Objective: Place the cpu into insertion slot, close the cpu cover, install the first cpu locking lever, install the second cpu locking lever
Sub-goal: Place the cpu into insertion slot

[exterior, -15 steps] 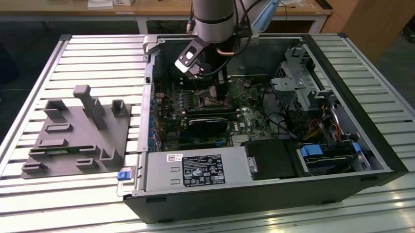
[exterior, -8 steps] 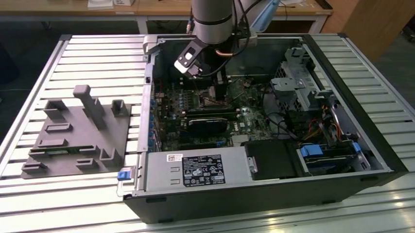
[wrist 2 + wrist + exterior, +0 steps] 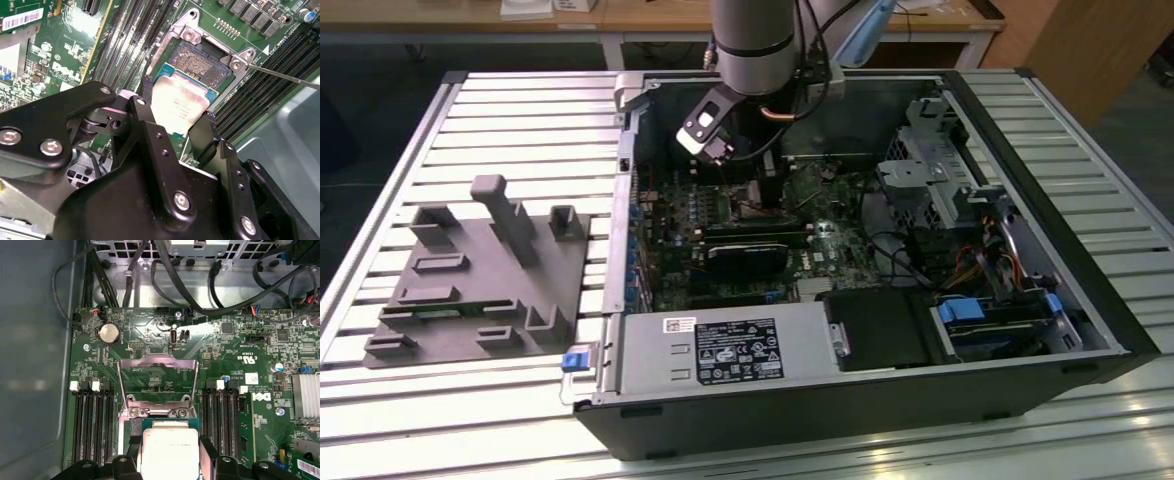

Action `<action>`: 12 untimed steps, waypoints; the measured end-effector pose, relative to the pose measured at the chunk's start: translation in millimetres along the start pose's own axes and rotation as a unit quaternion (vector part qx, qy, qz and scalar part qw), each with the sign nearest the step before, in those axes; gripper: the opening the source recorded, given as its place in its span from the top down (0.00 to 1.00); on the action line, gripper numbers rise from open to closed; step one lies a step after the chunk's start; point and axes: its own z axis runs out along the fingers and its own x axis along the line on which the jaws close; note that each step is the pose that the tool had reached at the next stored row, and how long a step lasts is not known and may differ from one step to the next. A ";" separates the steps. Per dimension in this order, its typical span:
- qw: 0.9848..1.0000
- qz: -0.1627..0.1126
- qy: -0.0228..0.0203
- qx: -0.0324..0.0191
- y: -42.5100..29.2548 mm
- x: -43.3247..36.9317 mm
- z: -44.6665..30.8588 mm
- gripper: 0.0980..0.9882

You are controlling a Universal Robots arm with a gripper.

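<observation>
My gripper [image 3: 177,109] is shut on the cpu [image 3: 181,97], a pale silvery square chip held by its two opposite edges between the black fingers [image 3: 146,89]. The chip hangs tilted just above the insertion slot [image 3: 199,61], whose dark pin field and silvery rim partly show beyond it. In the first wrist view the cpu [image 3: 168,450] sits below the cpu cover [image 3: 157,361], a thin metal frame swung up and open. A thin wire locking lever [image 3: 282,76] sticks out beside the socket. In the exterior view the gripper [image 3: 750,168] reaches down into the open computer case.
Black memory slots [image 3: 92,422] flank the socket on both sides. A black card [image 3: 750,245] lies across the green motherboard. Cables [image 3: 200,300] run along the case wall. The power supply [image 3: 720,350] and drive cage [image 3: 934,165] fill the case. A grey fixture [image 3: 480,270] stands on the table.
</observation>
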 end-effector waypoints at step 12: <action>1.000 0.000 0.002 0.001 -5.6 1.0 8.2 0.50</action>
